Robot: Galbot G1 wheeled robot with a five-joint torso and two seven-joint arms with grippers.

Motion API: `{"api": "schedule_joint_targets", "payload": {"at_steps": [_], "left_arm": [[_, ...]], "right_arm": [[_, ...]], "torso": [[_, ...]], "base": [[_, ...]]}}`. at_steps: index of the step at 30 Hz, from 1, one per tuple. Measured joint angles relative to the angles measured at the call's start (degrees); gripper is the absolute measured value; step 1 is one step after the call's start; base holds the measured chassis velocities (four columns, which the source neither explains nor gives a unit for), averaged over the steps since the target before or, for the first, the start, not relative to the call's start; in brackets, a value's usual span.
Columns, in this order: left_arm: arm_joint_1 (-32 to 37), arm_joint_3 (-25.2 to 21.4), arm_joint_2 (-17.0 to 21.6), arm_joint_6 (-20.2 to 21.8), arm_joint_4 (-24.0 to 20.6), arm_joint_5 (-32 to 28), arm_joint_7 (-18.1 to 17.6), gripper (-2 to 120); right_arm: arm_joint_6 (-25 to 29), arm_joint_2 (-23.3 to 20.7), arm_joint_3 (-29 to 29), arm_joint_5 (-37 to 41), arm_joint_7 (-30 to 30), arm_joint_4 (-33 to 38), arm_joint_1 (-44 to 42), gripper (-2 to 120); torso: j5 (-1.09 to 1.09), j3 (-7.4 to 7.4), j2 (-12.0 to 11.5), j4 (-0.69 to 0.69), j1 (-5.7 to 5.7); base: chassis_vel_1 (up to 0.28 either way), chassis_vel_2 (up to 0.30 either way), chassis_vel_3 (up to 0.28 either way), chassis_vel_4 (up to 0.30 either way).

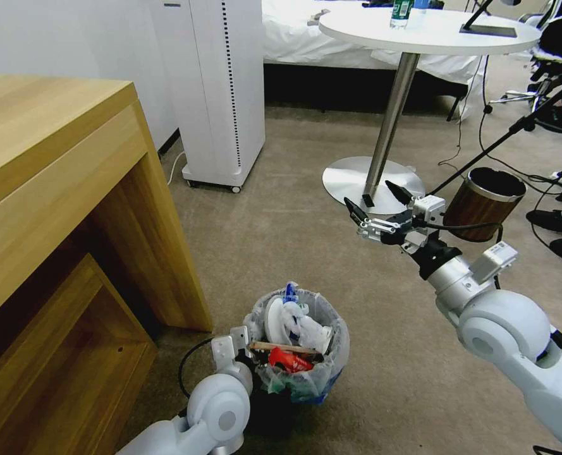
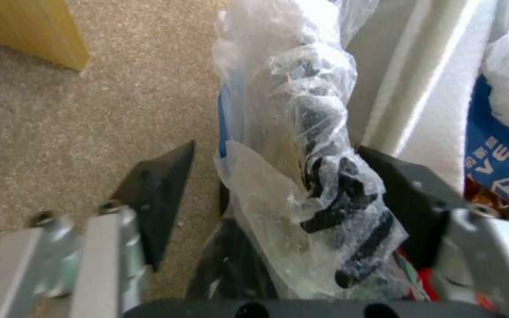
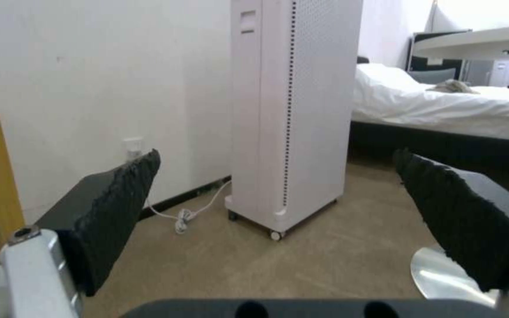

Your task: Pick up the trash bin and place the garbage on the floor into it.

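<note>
Garbage [image 1: 290,360] fills the bin [image 1: 331,373], which stands on the floor [image 1: 281,240] by the desk [image 1: 53,189]. Left gripper [image 2: 284,185] straddles its rim, fingers spread; right gripper [image 1: 382,205] hangs open, empty. Task looks nearly done.

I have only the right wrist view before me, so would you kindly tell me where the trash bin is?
Observer: The trash bin stands on the floor beside the wooden desk, nearer the robot than your right gripper.
Operator: Thank you. Is any garbage in it?
Observer: Yes, the garbage reaches the top of it: a white slipper, a red wrapper and a thin stick show there.
Operator: And where is the left gripper?
Observer: The left gripper straddles the bin's bag-lined rim, jaws open, one outside and one inside.
</note>
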Motion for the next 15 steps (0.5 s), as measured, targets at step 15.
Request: {"api": "schedule_joint_targets", "payload": {"at_steps": [15], "left_arm": [[1.72,-5.42,3.63,-1.33,-9.46,-6.49,-0.34,100]], "right_arm": [[0.17,1.98,0.6,-2.86,-0.1,-2.21,-2.8,100]], "torso": [[0.0,0.0,0.0,0.0,0.0]], "base": [[0.0,0.0,0.0,0.0]]}}
